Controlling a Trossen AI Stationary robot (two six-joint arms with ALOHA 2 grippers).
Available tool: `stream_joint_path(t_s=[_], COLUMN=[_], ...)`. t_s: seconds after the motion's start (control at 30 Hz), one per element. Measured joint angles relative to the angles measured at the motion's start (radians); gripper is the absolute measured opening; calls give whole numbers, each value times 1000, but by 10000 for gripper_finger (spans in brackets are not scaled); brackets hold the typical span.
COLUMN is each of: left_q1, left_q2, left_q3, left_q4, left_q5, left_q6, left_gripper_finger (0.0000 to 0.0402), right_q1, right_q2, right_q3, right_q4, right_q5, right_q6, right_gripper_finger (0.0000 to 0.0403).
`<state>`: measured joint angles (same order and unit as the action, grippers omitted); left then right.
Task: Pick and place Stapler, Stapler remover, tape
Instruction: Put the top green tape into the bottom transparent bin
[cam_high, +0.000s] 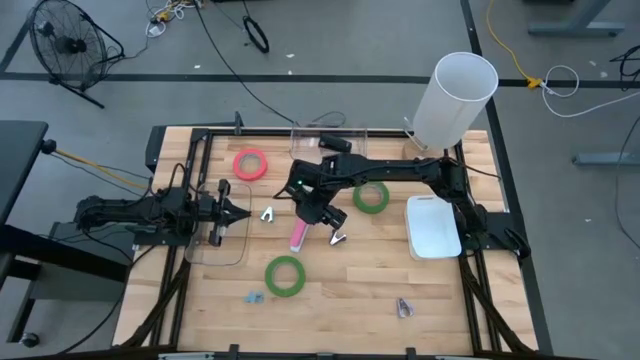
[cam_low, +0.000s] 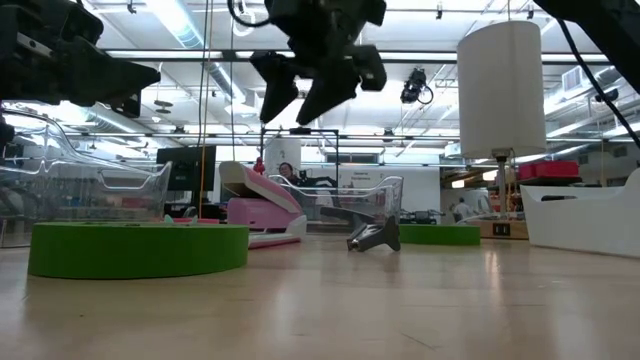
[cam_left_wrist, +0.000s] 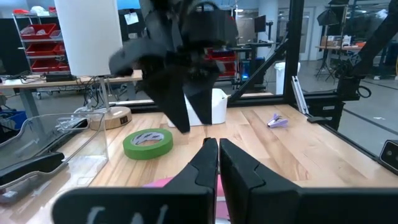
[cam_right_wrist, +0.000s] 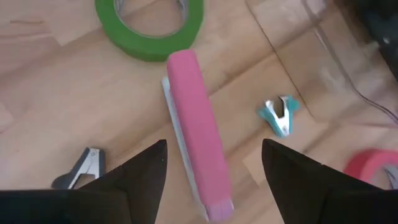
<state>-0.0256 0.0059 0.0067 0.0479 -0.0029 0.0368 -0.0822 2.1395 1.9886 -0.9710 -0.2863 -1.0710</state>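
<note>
A pink stapler (cam_high: 298, 236) lies flat on the wooden table, and it fills the middle of the right wrist view (cam_right_wrist: 199, 155). My right gripper (cam_high: 312, 207) hangs open above it, one finger on either side and clear of it (cam_right_wrist: 213, 144). The low view shows this gripper (cam_low: 315, 85) well above the table. A teal stapler remover (cam_right_wrist: 278, 115) and a silver one (cam_right_wrist: 81, 168) lie near the stapler. A pink-red tape roll (cam_high: 250, 164) and two green rolls (cam_high: 371, 196) (cam_high: 285, 275) lie flat. My left gripper (cam_high: 238, 210) is shut and empty at the table's left (cam_left_wrist: 217, 155).
A white bin (cam_high: 433, 227) stands at the right and a clear container (cam_high: 328, 140) at the far edge. Another clear container (cam_high: 218, 240) lies under my left gripper. A white lamp shade (cam_high: 455, 95) stands at the far right. Two more removers (cam_high: 253, 297) (cam_high: 403, 307) lie near the front.
</note>
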Motion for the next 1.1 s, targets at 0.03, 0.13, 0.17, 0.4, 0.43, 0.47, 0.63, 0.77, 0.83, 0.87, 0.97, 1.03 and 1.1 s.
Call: stream_joint_path(t_s=[0.03, 0.13, 0.17, 0.4, 0.43, 0.47, 0.63, 0.77, 0.83, 0.87, 0.97, 1.03, 1.1], left_q1=[0, 0, 0, 0, 0, 0, 0, 0, 0, 0, 0, 0, 0], left_q2=[0, 0, 0, 0, 0, 0, 0, 0, 0, 0, 0, 0, 0], left_q3=[0, 0, 0, 0, 0, 0, 0, 0, 0, 0, 0, 0, 0], left_q4=[0, 0, 0, 0, 0, 0, 0, 1, -2, -1, -1, -1, -1], left_q5=[0, 0, 0, 0, 0, 0, 0, 0, 0, 0, 0, 0, 0], left_q6=[0, 0, 0, 0, 0, 0, 0, 0, 0, 0, 0, 0, 0], left_gripper_finger=[18, 18, 18, 18, 18, 18, 18, 18, 18, 18, 18, 18, 18], right_q1=[0, -2, -2, -4, -4, -4, -7, -12, -14, -16, -22, -26, -29], right_q2=[1, 1, 1, 2, 11, 18, 48, 79, 86, 89, 93, 98, 103], right_q3=[-15, -42, -50, -106, -107, -107, -109, -109, -109, -109, -109, -109, -109], right_q4=[18, 70, 90, 187, 187, 188, 193, 192, 192, 195, 191, 199, 193], right_q5=[-2, -11, -14, -58, -58, -59, -73, -72, -72, -73, -72, -73, -72], right_q6=[-9, -19, -19, -11, -11, -11, -11, -19, -22, -27, -47, -60, -63], right_gripper_finger=[261, 261, 261, 261, 261, 261, 261, 261, 261, 261, 261, 261, 261])
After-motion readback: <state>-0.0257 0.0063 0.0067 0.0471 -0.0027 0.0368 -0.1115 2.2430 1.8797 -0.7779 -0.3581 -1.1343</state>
